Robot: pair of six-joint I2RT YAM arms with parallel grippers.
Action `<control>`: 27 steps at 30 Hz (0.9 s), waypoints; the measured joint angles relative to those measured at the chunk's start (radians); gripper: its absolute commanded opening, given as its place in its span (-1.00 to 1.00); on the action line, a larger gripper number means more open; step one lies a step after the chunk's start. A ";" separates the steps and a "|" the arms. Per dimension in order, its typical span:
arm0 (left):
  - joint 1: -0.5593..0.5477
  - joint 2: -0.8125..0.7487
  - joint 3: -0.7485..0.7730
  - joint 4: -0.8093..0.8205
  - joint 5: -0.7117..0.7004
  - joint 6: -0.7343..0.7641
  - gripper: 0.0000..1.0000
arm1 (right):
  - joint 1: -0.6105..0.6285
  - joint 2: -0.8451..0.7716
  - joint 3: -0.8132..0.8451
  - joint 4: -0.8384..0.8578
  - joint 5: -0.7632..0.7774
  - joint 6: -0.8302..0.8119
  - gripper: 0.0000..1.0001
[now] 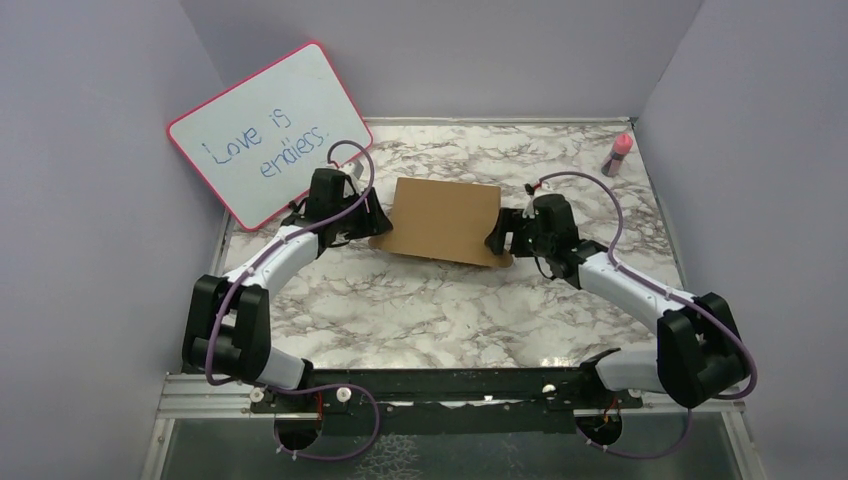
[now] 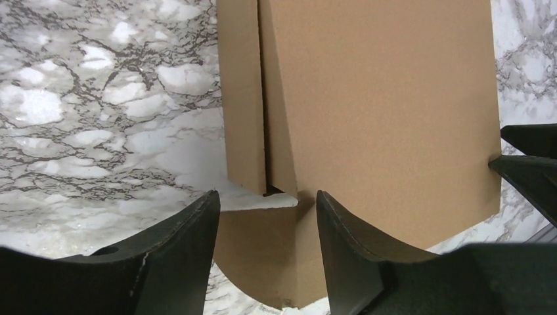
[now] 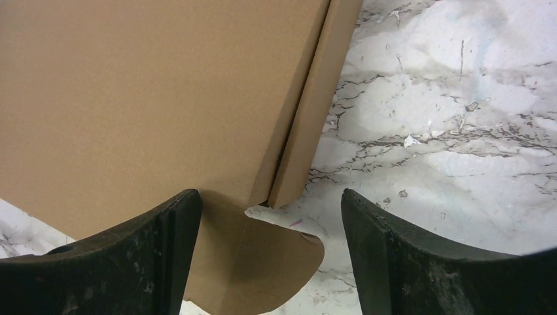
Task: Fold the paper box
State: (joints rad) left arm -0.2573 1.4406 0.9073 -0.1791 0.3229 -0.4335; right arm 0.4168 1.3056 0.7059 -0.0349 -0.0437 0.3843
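Black and spread wide, the left gripper (image 2: pixel 266 200) is seen with its jaws open, and nothing is clamped between them. A rounded corner flap of the paper box (image 2: pixel 381 98) is framed in the gap between the two fingers, up above the desk (image 2: pixel 85 118). Whether the fingers touch the cardboard cannot be told. Beyond the flap, the broad brown panel stretches away from the gripper, with a narrow side strip set along one long edge and parted from it by a slit.

The right gripper (image 3: pixel 268 197) is likewise held open, and an opposite rounded flap is framed between its fingers. The main panel and a narrow strip run away from it.

From the top camera, the paper box (image 1: pixel 445 218) is seen on the marble desk (image 1: pixel 420 310), between the left gripper (image 1: pixel 372 222) and the right gripper (image 1: pixel 497 238), one at each short end. A pink-framed whiteboard (image 1: pixel 265 130) is propped behind the left arm, and a small pink bottle (image 1: pixel 619 153) stands well apart, at the far right corner.
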 measured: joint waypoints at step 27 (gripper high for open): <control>-0.013 0.082 -0.112 0.162 0.005 -0.072 -0.12 | -0.011 0.087 -0.104 0.200 -0.038 0.047 0.42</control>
State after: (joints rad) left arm -0.2707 1.5227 0.7956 -0.0174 0.3279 -0.5053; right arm 0.4057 1.3930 0.6018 0.1650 -0.0818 0.4309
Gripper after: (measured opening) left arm 0.452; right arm 0.719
